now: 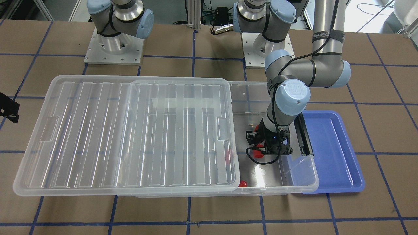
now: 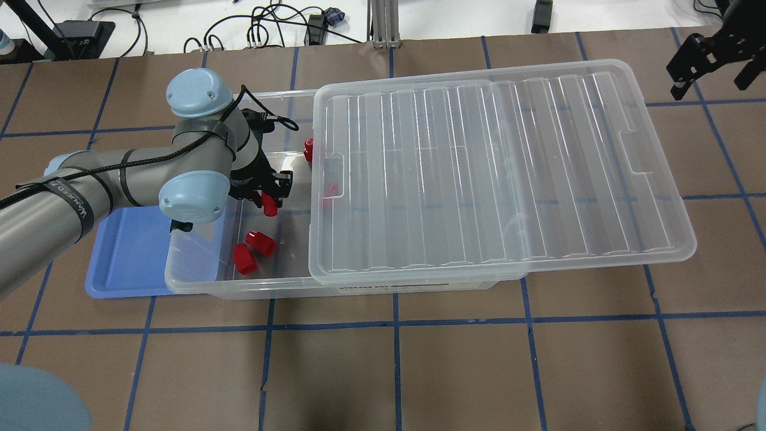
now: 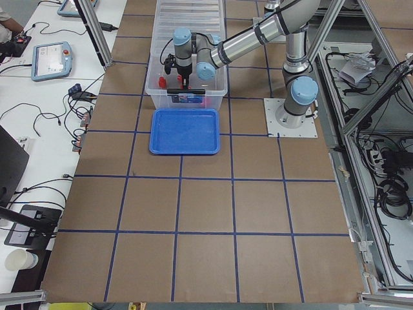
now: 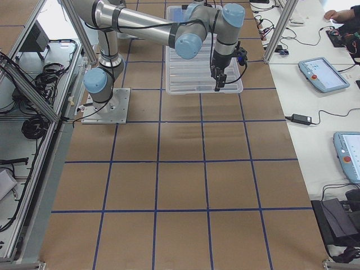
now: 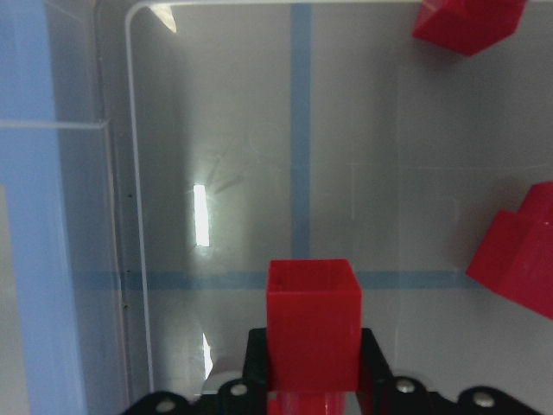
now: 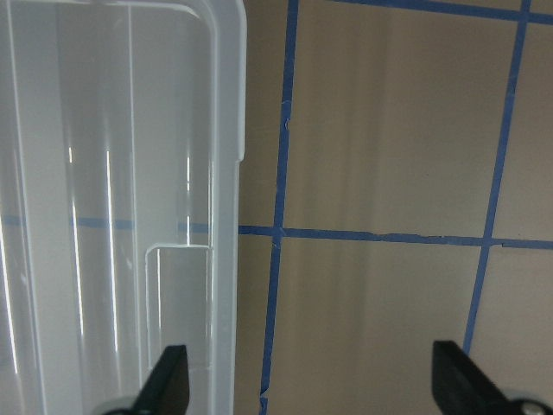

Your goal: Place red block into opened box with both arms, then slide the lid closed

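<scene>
My left gripper (image 2: 270,193) hangs over the uncovered end of the clear box (image 2: 197,281) and is opening around a red block (image 5: 313,322), which shows between its black fingers (image 5: 371,354) in the left wrist view. The same block (image 1: 259,153) shows under the arm in the front view. Three more red blocks (image 2: 261,242) lie loose on the box floor below and beside it. The ribbed clear lid (image 2: 497,173) covers most of the box and overhangs its far end. My right gripper (image 2: 712,54) is open, off the lid's far corner, above the table.
A blue tray (image 2: 125,263) sits against the box's open short end, under my left arm. Another red block (image 2: 328,191) shows through the lid's edge. The lid's rim (image 6: 226,173) runs just left of my right gripper.
</scene>
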Tool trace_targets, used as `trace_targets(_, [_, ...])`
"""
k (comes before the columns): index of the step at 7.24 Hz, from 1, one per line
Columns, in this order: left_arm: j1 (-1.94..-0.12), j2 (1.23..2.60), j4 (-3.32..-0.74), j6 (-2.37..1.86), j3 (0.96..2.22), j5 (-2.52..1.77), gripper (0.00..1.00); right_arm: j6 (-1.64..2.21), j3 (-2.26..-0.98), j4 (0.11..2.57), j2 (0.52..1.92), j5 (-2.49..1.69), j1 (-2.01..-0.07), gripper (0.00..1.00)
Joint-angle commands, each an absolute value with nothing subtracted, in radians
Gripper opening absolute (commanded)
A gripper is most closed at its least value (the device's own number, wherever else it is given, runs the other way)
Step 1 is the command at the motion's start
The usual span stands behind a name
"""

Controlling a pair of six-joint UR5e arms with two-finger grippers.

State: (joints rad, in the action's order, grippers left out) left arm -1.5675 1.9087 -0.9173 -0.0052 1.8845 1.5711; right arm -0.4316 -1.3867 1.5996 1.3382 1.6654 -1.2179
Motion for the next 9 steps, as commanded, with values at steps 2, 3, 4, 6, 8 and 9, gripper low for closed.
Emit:
trace_targets(2, [-1.551, 1.905, -0.923, -0.005, 1.795, 1.572, 1.00, -0.431, -1.385, 1.586, 1.338, 1.671, -1.218, 1.00])
trace_targets(3, [-1.557, 1.887, -0.989, -0.005, 1.767, 1.572, 1.00, -0.431, -1.385, 1.586, 1.336, 1.671, -1.218, 1.00])
trace_targets(4, [-1.565, 1.864, -1.053, -0.006, 1.744, 1.571, 1.00, -0.433, -1.393, 1.586, 1.336, 1.671, -1.218, 1.00])
trace_targets(6, [-1.569, 1.800, -1.284, -0.015, 1.624, 1.577, 1.00, -0.436, -1.401, 1.594, 1.332, 1.671, -1.216, 1.00])
trace_targets(8, [-1.584, 1.725, -1.486, -0.015, 1.514, 1.574, 1.00, -0.436, -1.407, 1.603, 1.290, 1.675, -1.212, 1.00])
trace_targets(9, [-1.586, 1.677, -1.491, -0.006, 1.502, 1.577, 1.00, -0.434, -1.408, 1.606, 1.279, 1.675, -1.209, 1.00])
